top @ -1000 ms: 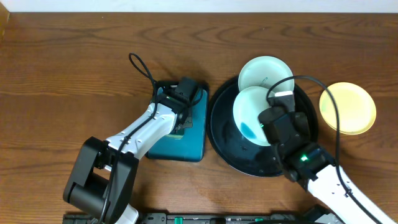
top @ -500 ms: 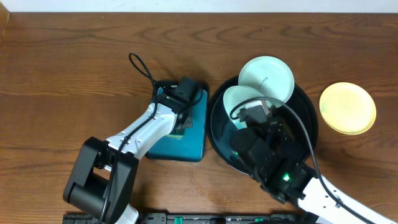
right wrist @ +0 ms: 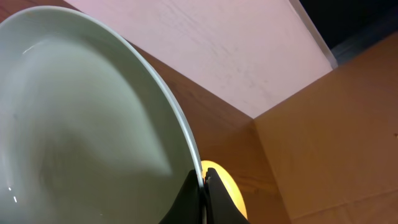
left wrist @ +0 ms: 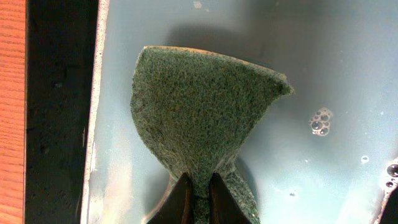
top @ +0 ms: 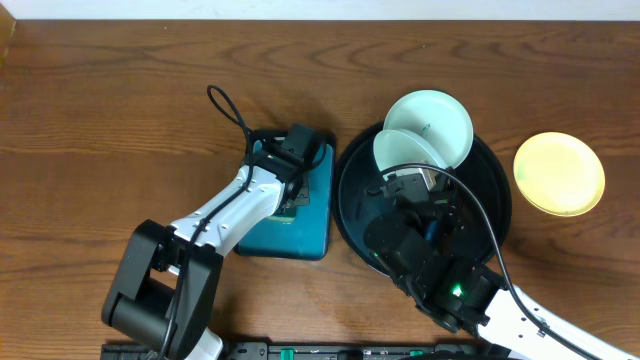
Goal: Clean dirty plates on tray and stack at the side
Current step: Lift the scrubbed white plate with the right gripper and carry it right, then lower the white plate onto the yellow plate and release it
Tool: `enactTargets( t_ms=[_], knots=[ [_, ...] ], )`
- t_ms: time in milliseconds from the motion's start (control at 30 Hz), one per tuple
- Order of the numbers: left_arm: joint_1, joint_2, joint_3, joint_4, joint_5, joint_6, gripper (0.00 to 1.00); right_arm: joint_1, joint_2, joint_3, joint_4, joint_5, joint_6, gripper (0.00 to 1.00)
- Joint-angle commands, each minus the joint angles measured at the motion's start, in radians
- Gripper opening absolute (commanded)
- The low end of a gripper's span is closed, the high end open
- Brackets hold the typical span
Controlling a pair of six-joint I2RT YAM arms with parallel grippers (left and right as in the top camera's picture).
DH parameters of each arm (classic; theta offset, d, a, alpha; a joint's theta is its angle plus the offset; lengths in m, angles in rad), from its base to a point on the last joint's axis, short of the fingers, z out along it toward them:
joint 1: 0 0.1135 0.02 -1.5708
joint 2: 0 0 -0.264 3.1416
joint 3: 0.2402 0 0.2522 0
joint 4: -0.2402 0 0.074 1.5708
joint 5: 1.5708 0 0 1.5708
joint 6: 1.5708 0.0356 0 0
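Right now the left gripper (left wrist: 199, 188) is clenching the lower edge of a green scouring pad (left wrist: 205, 118), which is fanning out over the wet floor of the teal tray (left wrist: 348, 62), with a few soap bubbles (left wrist: 321, 119) sitting nearby. Meanwhile the right gripper (right wrist: 203, 185) is pinching only the thin rim of the lifted plate (right wrist: 87, 124), which is standing steeply tilted above the far half of the black tray (top: 350, 205). That narrow hold is looking like the weak point: if the pad starts pressing on the plate's face, the plate could be pivoting or slipping out between the fingers, dropping onto the tray or knocking the second mint plate (top: 440, 112), which is overhanging the tray's far rim just beside it. A dripping pad would be making the rim slicker too. The lifted plate is showing a pale mint, glossy inner face with no smear visible from the wrist; its lower part is hiding behind the arm from overhead. The yellow plate (top: 559, 173) is lying off the tray, toward the right edge of the table (top: 100, 100).
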Motion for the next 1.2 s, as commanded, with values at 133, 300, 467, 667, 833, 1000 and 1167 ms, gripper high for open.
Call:
enactTargets(
  t_ms=[133,300,467,667,833,1000,1167],
  knots=[
    [0.005,0.002,-0.006,0.0,-0.002,0.006,0.07,0.0,-0.01,-0.001,0.002,0.027,0.082,0.01],
    [0.005,0.002,-0.006,0.0,-0.002,0.006,0.08,-0.08,-0.005,-0.003,-0.052,-0.17,0.298,0.01],
    [0.005,0.002,-0.006,-0.004,-0.002,0.006,0.08,-0.265,0.013,-0.003,-0.17,-0.447,0.652,0.01],
    [0.005,0.002,-0.006,-0.004,-0.002,0.006,0.07,-0.634,0.056,-0.004,-0.182,-0.857,0.748,0.01],
    [0.005,0.002,-0.006,-0.004,-0.002,0.006,0.08,-0.935,0.107,-0.004,-0.156,-1.105,0.742,0.01],
    [0.005,0.002,-0.006,-0.004,-0.002,0.006,0.08,-1.23,0.18,-0.004,-0.1,-1.348,0.729,0.01],
    [0.005,0.002,-0.006,-0.004,-0.002,0.006,0.08,-1.475,0.265,-0.004,-0.069,-1.413,0.748,0.01]
  ],
)
